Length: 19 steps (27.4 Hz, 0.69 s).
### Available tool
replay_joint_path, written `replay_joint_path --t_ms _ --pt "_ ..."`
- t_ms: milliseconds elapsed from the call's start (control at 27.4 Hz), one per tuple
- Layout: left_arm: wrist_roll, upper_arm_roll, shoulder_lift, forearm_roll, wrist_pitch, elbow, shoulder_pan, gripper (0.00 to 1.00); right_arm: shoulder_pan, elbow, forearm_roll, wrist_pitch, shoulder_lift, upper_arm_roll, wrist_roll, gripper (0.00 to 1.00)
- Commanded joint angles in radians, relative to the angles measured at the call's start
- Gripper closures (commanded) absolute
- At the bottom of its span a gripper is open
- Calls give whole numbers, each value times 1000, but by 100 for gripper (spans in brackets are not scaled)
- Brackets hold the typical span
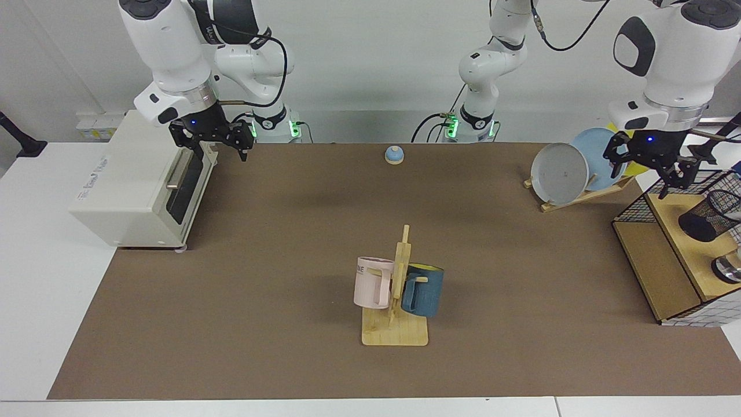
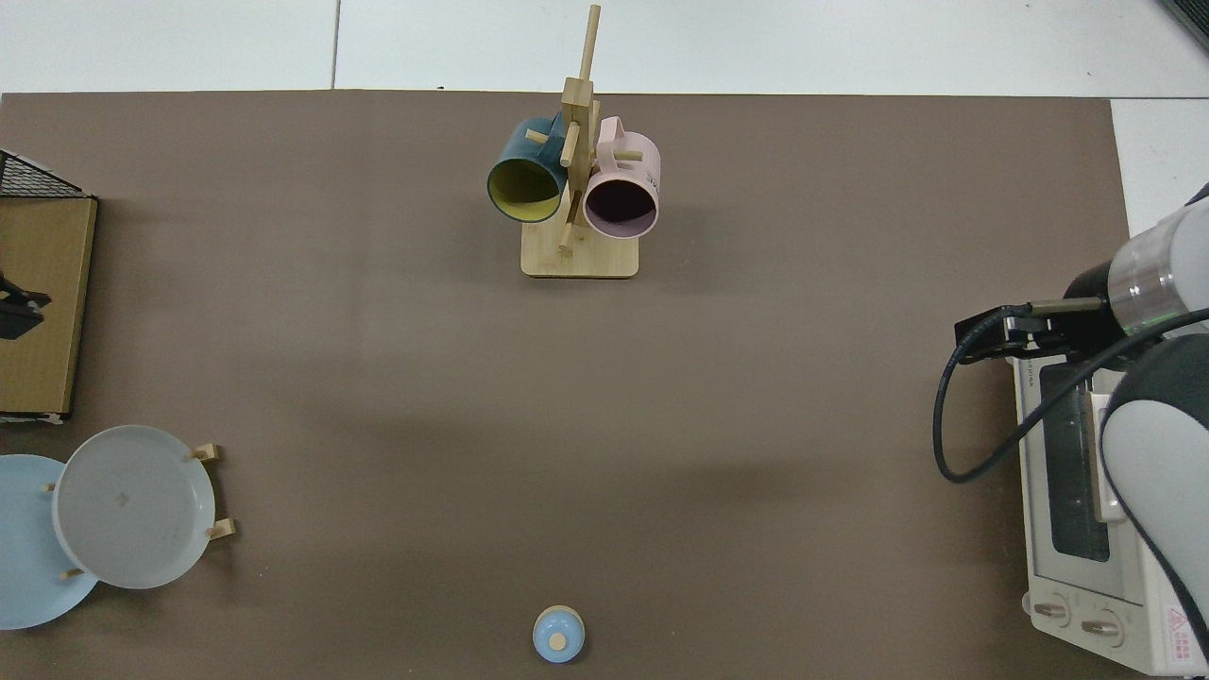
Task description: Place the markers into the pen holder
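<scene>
Facing view. Left gripper [image 1: 653, 164], black two-finger type on the white arm based at view right, hangs over the near-back corner of the wire-and-wood shelf unit [image 1: 657, 266], just in front of the blue plate in the wooden plate rack [image 1: 579, 194]. Fingers spread, nothing between them.

Pen holder [image 1: 709, 215]: black wire-mesh cylindrical cup, lying tipped on the shelf's wooden top; dark solid end toward the table centre, open mouth toward the view's right edge, long axis approx. along the view's left-right with the mouth end higher. It sits below the left gripper, toward the view's right and nearer the camera; the two are apart, not touching.

Marker: only a small blue bit shows at the view's right edge, near the holder mouth; cannot confirm it is the marker.

Right gripper [image 1: 223, 142], black, waits at the white toaster oven [image 1: 136, 185], well apart across the table; fingers open, holding nothing.

Judgement: left arm is far nearer, so the next reach falls to it.
</scene>
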Motion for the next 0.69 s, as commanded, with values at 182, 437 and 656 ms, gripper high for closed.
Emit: replay_joint_path --t_ms 182,437,656 --pt "-607 -74 -45 -142 -45 -55 -9 0 -18 -27 15 28 -20 11 9 0" --pt "-856 -86 -49 -205 -47 -53 -16 0 -18 -27 15 28 -20 11 9 0" --pt "-914 -100 -58 -216 -73 -44 -18 0 -16 -27 15 28 -20 11 9 0"
